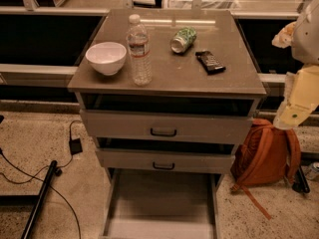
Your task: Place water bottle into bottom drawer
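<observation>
The water bottle (139, 51) stands upright on the cabinet top (169, 73), left of centre, just right of the white bowl (106, 58). It is clear and ribbed, with a white cap and a pale label band. The bottom drawer (159, 200) is pulled out toward me at floor level, and its flat grey floor is bare. My arm (300, 96) comes in at the right edge, beyond the cabinet's right side. The gripper (285, 35) sits at its lower end, higher than the cabinet top and well to the right of the bottle, apart from it.
A green patterned can (183, 39) lies on its side and a dark snack bar (210, 61) lies near it on the cabinet top. The two upper drawers (164, 128) are slightly open. An orange backpack (264, 156) leans at the right. Cables and a black pole (40, 198) lie on the floor at the left.
</observation>
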`<state>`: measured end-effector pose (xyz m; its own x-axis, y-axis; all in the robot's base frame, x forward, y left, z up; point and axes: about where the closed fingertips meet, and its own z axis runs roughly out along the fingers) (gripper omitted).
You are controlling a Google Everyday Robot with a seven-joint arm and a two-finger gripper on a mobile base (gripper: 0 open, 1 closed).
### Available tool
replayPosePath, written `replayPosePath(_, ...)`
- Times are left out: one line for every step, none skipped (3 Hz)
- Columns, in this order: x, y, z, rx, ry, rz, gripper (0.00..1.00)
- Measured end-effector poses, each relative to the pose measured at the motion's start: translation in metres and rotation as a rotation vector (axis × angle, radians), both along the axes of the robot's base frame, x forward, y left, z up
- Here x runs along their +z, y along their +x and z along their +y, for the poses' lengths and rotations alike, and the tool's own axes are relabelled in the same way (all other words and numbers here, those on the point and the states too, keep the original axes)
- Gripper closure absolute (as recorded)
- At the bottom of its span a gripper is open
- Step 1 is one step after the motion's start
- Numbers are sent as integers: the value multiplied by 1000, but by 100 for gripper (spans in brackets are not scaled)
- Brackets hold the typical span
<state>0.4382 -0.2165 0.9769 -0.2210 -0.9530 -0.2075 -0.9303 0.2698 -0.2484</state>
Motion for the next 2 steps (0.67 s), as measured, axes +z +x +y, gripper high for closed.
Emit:
replayPosePath(1, 8, 4, 4, 9, -12, 0)
replayPosePath(7, 55, 26, 30, 62, -76, 0)
